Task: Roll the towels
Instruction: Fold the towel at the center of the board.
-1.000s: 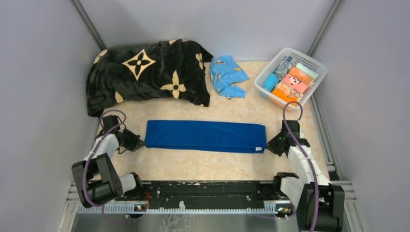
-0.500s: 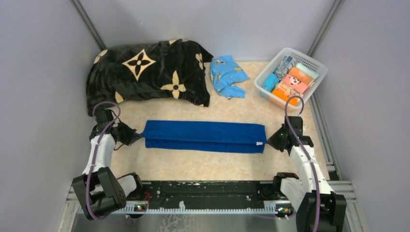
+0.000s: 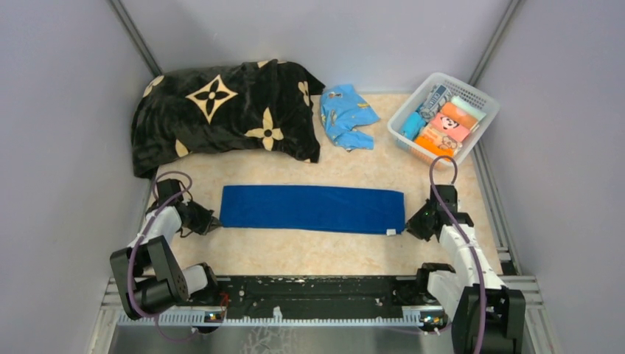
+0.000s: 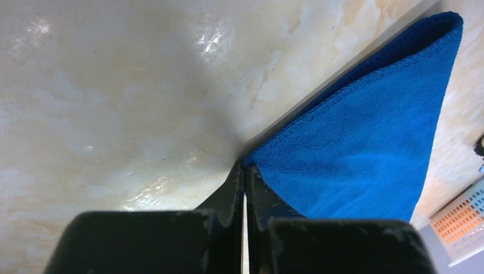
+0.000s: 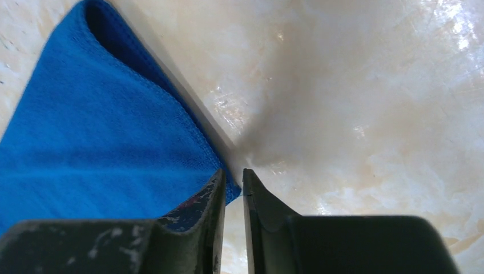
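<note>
The royal-blue towel (image 3: 313, 209) lies flat on the table as a long folded strip. My left gripper (image 3: 212, 221) is at its left end, jaws shut on the towel's corner (image 4: 365, 148) at their very tips (image 4: 244, 168). My right gripper (image 3: 407, 221) is at the right end. Its jaws (image 5: 232, 177) stand a narrow gap apart, and the towel's corner (image 5: 97, 142) fills that gap. A rolled turquoise towel (image 3: 411, 125) and a rolled white one with dark-blue print (image 3: 435, 97) lie in the basket.
The black blanket with cream flowers (image 3: 221, 110) is heaped at the back left. A crumpled light-blue cloth (image 3: 346, 114) lies behind the towel. The white basket (image 3: 483, 99) of rolled cloths stands at the back right. Grey walls close in both sides.
Both grippers carried the towel's ends away from me, then back towards me and down. The towel now lies flatter, with its near edge straight.
</note>
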Robot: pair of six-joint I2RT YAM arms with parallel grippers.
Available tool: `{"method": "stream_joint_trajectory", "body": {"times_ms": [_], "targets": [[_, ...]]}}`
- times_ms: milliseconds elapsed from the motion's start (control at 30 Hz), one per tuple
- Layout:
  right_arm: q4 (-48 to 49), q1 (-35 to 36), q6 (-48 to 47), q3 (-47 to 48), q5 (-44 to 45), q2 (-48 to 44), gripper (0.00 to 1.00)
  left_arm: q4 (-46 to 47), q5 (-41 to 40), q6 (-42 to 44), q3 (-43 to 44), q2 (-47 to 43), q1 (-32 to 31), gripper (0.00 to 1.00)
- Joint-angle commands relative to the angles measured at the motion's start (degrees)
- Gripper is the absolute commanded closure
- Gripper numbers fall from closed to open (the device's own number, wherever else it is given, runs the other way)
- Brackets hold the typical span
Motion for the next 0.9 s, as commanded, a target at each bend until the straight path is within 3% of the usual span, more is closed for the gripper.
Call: {"method": "stream_joint_trajectory", "body": {"times_ms": [0,167,333,433,533,667,867], "targets": [[4.0,-0.8,-0.9,-1.0,-1.5,0.2,0.76,2.6,-0.9,-0.1,-0.8,0.1,0.5,0.96],[3.8,-0.8,-1.7,0.2,-1.5,-1.8,0.59,0.9,-1.2,-0.2,0.4,-2.3,0.5,0.80],[3.1,-0.7,-5.0,5.3,1.4,-3.7,0.42,-2.7,-3.8,1.0,4.4,-6.1,0.5,0.55],[6.4,-0.7,-9.7,8.3,-2.3,-3.1,0.39,-3.2,-4.3,2.6,6.8,-8.2,0.4,0.45],[13.3,-0.7,-12.9,9.3,-11.3,-0.8,0.38,-1.7,-1.5,4.1,8.9,-8.8,-0.7,0.42],[23.7,-0.2,-12.2,9.2,-20.3,5.4,0.38,1.1,-1.7,3.1,12.5,-5.4,-8.4,0.42],[33.1,1.0,-11.2,10.1,-24.5,17.3,0.41,7.7,-4.3,1.6,17.2,6.5,-20.1,0.42]]}}
